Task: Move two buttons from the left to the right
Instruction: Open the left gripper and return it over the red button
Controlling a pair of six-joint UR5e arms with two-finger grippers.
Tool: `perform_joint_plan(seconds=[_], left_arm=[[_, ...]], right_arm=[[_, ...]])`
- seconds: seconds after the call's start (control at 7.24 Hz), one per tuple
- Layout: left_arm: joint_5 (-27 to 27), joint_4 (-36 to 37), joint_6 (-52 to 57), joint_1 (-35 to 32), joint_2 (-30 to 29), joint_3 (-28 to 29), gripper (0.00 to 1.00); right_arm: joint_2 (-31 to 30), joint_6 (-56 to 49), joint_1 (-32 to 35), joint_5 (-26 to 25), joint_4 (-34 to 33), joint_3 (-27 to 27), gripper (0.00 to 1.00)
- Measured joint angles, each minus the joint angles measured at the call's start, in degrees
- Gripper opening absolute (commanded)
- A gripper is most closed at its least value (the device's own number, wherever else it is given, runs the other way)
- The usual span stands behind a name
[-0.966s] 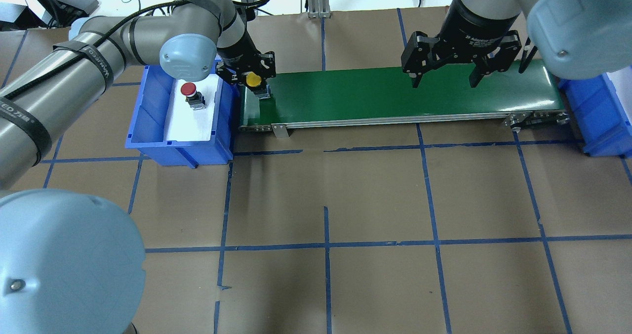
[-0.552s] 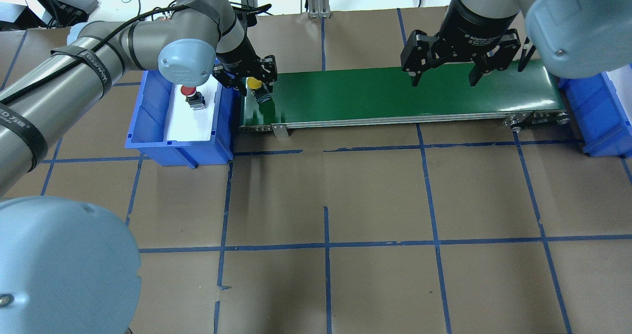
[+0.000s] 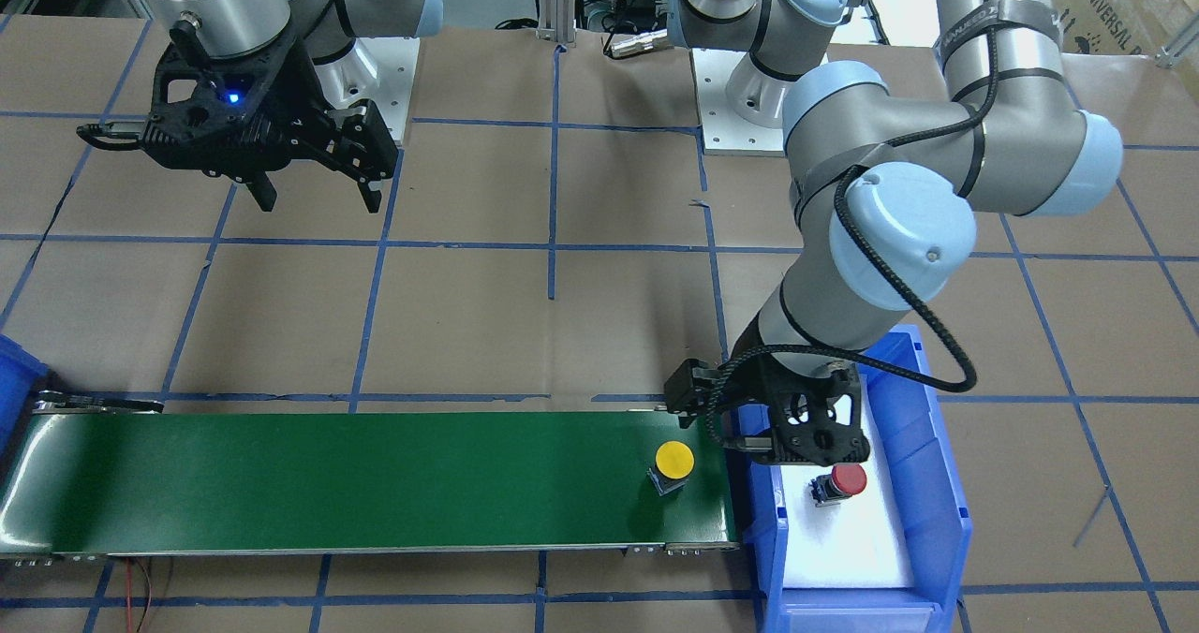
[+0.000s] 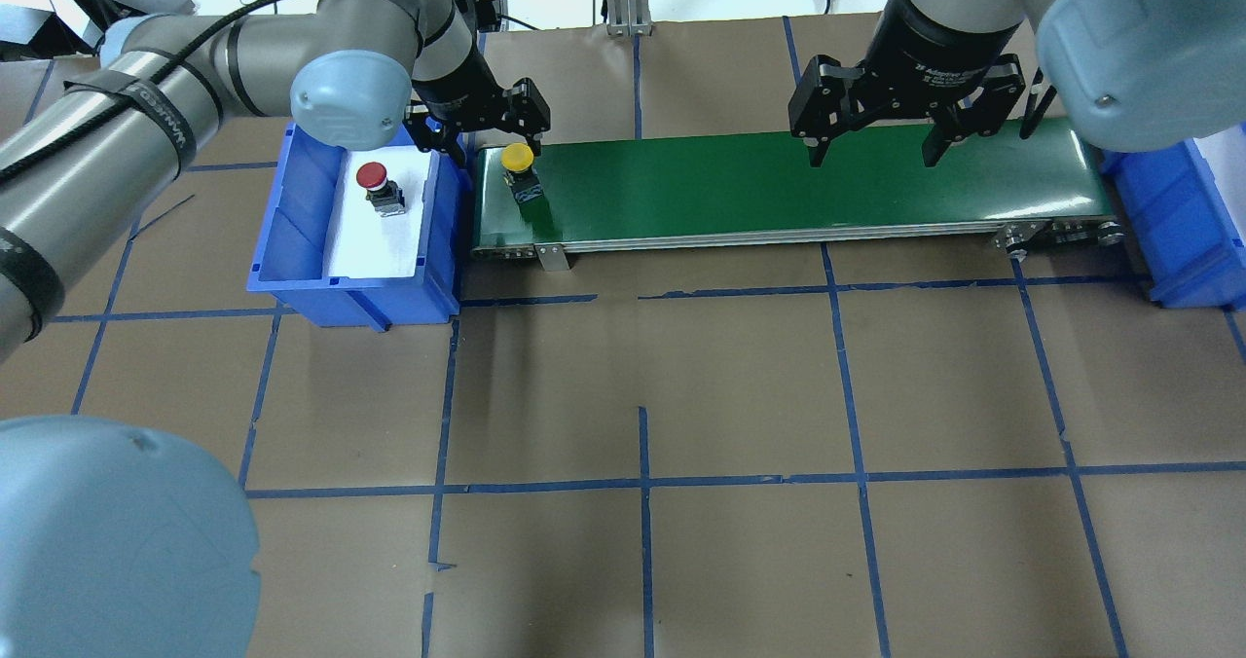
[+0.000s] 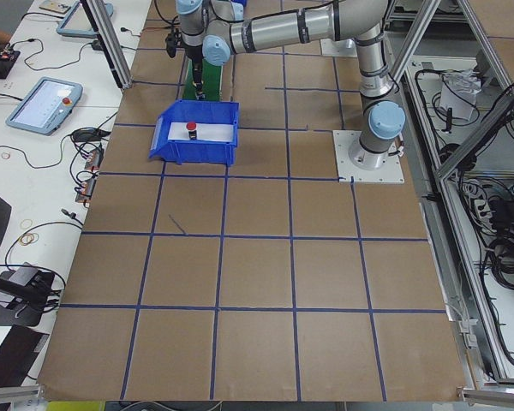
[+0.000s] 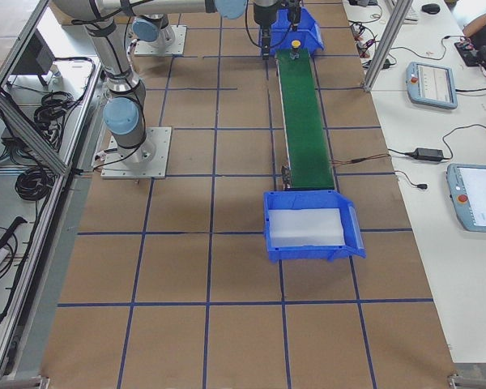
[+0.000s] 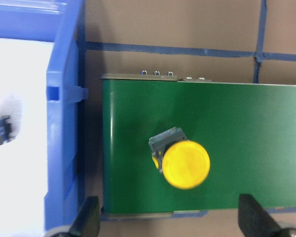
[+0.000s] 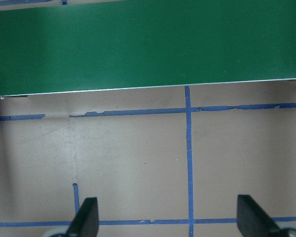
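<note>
The yellow button stands free on the left end of the green conveyor belt; it also shows in the front view and the left wrist view. The red button sits in the blue bin on its white liner, also in the front view. My left gripper is open and empty, raised just behind the yellow button. My right gripper is open and empty above the table paper in front of the belt.
A second blue bin stands at the belt's right end, with a white liner. Brown table paper with blue tape lines spreads in front of the belt. Cables and operator panels lie beyond the table edge.
My left gripper opened, let go of the yellow button on the belt, and rose back and away. The right arm barely moved.
</note>
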Motion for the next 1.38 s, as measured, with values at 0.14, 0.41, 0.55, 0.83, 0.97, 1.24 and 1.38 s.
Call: perform_joint_plan(seconds=[0.14, 0.41, 0.55, 0.83, 0.97, 1.24, 1.38], left_arm=[[0.8, -0.6, 4.9, 3.0, 0.3, 0.4, 1.00], [3.3, -0.4, 13.5, 8.7, -0.5, 0.4, 1.00], [3.7, 0.3, 15.0, 10.3, -1.7, 0.0, 1.00], [3.5, 3.7, 15.6, 11.2, -3.8, -3.8, 1.00], [3.4, 7.2, 15.7, 11.2, -4.0, -7.0, 1.00], [3.4, 11.4, 15.7, 11.3, -4.4, -9.7, 1.00], [3.3, 13.5, 15.7, 11.3, -4.9, -9.8, 0.93]], right_arm=[[0.0, 0.1, -0.2, 0.2, 0.0, 0.1, 1.00], [0.1, 0.1, -0.6, 0.6, -0.1, 0.2, 1.00], [0.1, 0.0, -1.0, 0.7, 0.0, 0.2, 1.00], [0.1, -0.3, -1.3, 0.8, 0.0, 0.1, 1.00], [0.0, -0.5, -1.3, 0.8, -0.3, 0.2, 1.00], [0.0, -2.7, -1.1, 0.2, -1.4, 0.3, 1.00], [0.0, -4.4, -1.0, 0.2, -1.6, 0.4, 1.00]])
